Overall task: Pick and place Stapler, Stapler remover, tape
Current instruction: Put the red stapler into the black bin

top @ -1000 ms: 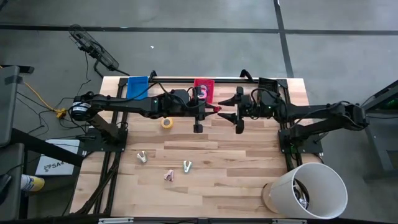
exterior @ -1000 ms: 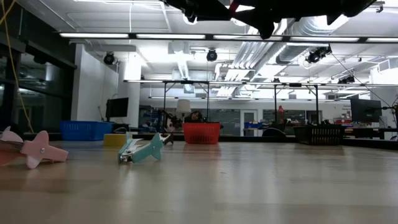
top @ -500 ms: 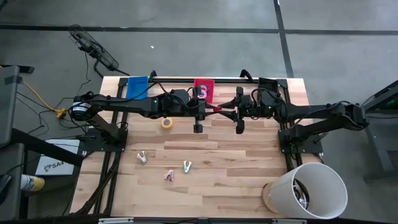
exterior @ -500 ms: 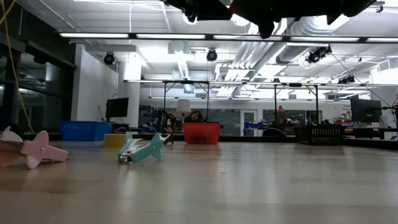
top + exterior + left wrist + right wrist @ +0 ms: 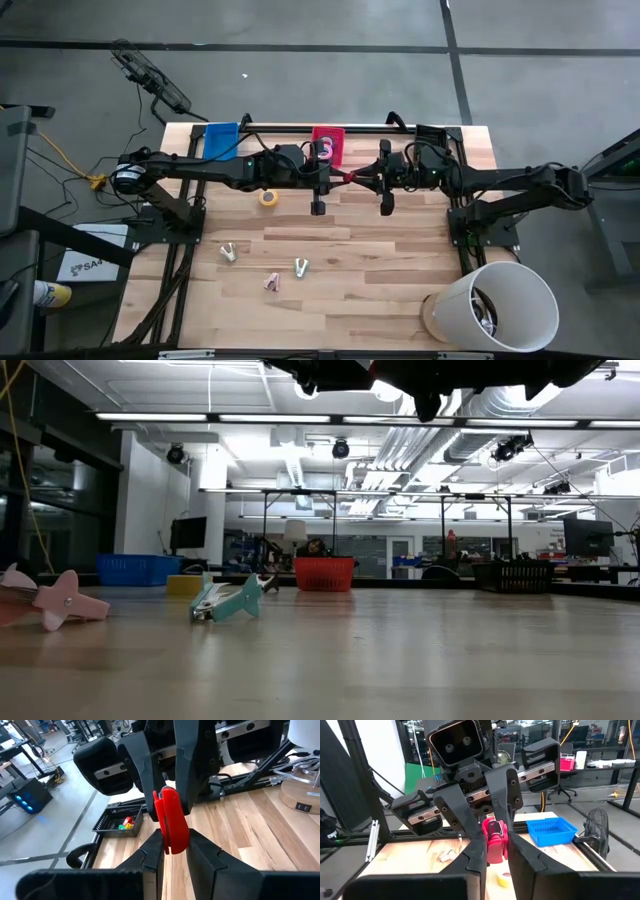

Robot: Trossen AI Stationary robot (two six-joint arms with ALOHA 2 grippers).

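A red stapler (image 5: 350, 176) hangs in the air above the far middle of the table, between my two grippers. My left gripper (image 5: 172, 840) is shut on one end of it, and my right gripper (image 5: 493, 854) is shut on the other end. A yellow tape roll (image 5: 268, 197) lies flat on the table under the left arm. A pink tape roll (image 5: 325, 149) sits in the red bin (image 5: 335, 135). Three stapler removers (image 5: 228, 252) (image 5: 301, 266) (image 5: 271, 282) lie on the near left of the table. My left gripper pinches the stapler's end (image 5: 176, 839) that faces the table's left between its two fingers, which point level toward the right. The stapler is lifted clear, high above the table. My right gripper pinches the stapler's opposite end (image 5: 495, 851) between its two fingers, which come level from the table's right. The fingertips of the two grippers nearly meet along the stapler.
A blue bin (image 5: 222, 140) and the red bin stand at the table's far edge. A white-shaded lamp stands at the near right corner. In the low view a teal remover (image 5: 225, 600) and a pink one (image 5: 60, 600) lie on the wood.
My right gripper has shut on the free end of the stapler held by the left gripper; its fingers stood wide apart a second ago. Both arms and the stapler have stayed in place.
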